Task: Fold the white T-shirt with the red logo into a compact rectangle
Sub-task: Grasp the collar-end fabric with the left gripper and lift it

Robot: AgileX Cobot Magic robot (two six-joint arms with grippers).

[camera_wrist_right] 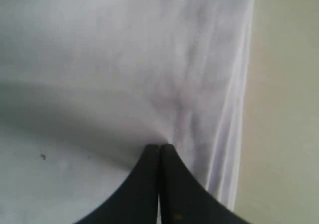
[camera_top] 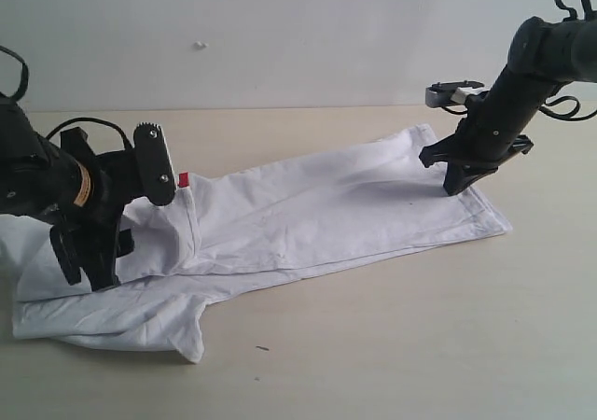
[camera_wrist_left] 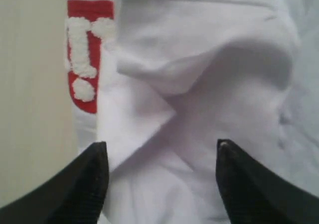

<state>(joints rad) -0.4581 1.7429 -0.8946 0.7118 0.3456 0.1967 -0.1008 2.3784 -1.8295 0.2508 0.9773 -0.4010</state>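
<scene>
The white T-shirt (camera_top: pixel 317 215) lies on the pale matte table (camera_top: pixel 420 345), folded lengthwise into a long creased band running from 8 o'clock to 2 o'clock. The red logo (camera_wrist_left: pixel 84 55), fuzzy with puffy white marks, shows at the band's 9 o'clock end. On the left gripper (camera_wrist_left: pixel 160 145) the jaws are spread wide above rumpled cotton, holding nothing. On the right gripper (camera_wrist_right: pixel 159 147) the jaws are pressed together, pinching smooth cloth beside the 3 o'clock hem.

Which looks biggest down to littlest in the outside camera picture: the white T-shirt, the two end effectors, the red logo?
1. white T-shirt
2. left end effector, though it may just be nearer the camera
3. right end effector
4. red logo, only a small bit showing
</scene>
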